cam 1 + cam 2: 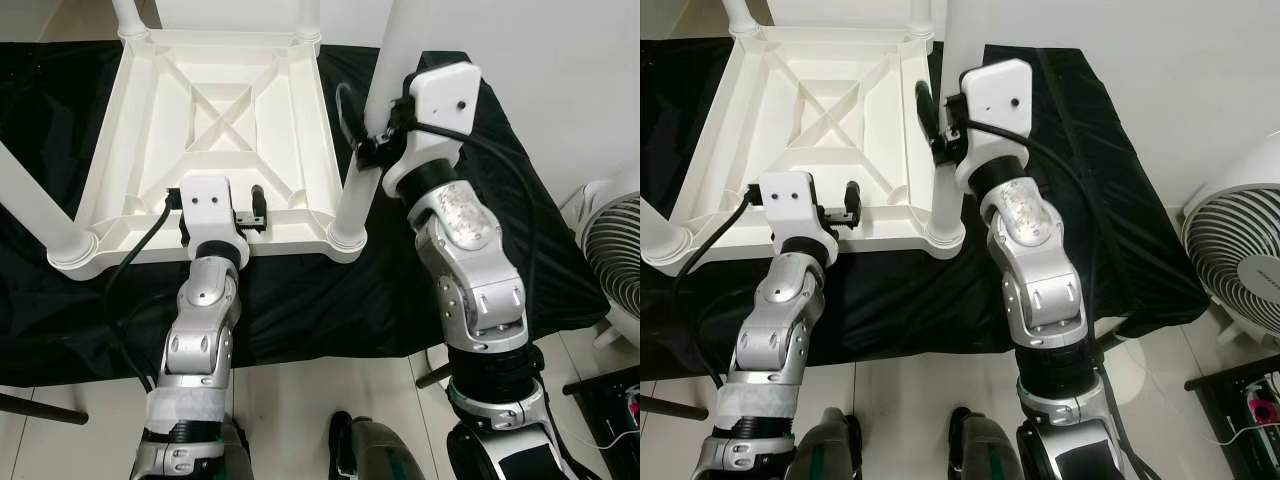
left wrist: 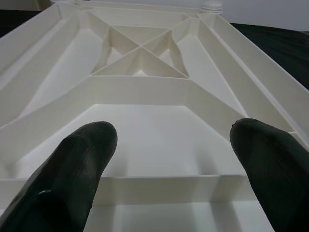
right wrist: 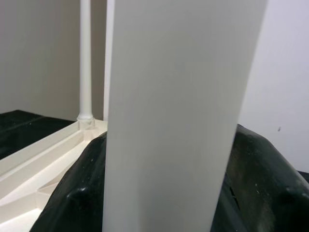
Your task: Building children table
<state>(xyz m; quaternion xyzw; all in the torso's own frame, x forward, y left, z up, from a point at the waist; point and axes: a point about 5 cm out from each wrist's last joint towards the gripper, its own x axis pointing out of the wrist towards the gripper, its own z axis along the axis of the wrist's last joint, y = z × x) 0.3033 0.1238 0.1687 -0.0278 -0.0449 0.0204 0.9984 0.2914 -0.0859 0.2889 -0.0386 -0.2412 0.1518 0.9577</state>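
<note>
Tabletop (image 1: pixel 215 120): white, inverted on black cloth (image 1: pixel 330 310), ribs up, so legs socket from above.
Right gripper (image 1: pixel 362 140): fingers clamped around near-right leg (image 1: pixel 385 80), probably seating it in its corner.
Left gripper (image 1: pixel 250 215): fingers spread, empty, at near rim, likely steadying.
</note>
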